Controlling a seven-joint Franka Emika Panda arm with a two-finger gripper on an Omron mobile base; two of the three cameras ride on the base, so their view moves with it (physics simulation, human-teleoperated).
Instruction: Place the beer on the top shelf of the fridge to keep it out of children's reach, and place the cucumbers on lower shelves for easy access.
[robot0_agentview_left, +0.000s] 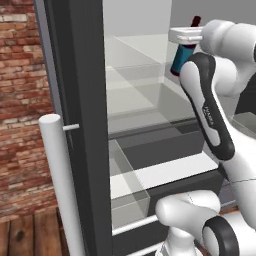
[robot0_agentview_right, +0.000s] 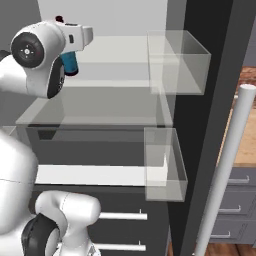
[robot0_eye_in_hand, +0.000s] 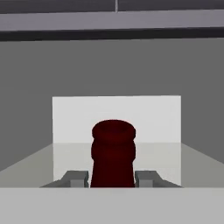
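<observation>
The beer (robot0_agentview_left: 181, 59) is a dark bottle with a teal label and a reddish cap. It hangs upright inside the open fridge (robot0_agentview_left: 82, 100), held by its neck. My gripper (robot0_agentview_left: 186, 41) is shut on it from the side. In the right base view the beer (robot0_agentview_right: 70, 63) stands over the left end of the top shelf (robot0_agentview_right: 117, 67), below my gripper (robot0_agentview_right: 71, 46); I cannot tell whether its base touches the glass. In the hand view the dark red neck (robot0_eye_in_hand: 113, 151) sits between my fingers (robot0_eye_in_hand: 77, 178). A lower shelf (robot0_agentview_right: 100, 107) lies beneath. The cucumbers are out of view.
Two clear door bins (robot0_agentview_right: 177, 62) (robot0_agentview_right: 165, 167) hang on the right-hand door, and another bin (robot0_agentview_left: 127, 187) on the left. White door handles (robot0_agentview_left: 62, 185) (robot0_agentview_right: 227, 165) stand on both sides. A brick wall (robot0_agentview_left: 20, 100) is left; grey drawers (robot0_agentview_right: 235, 200) are right.
</observation>
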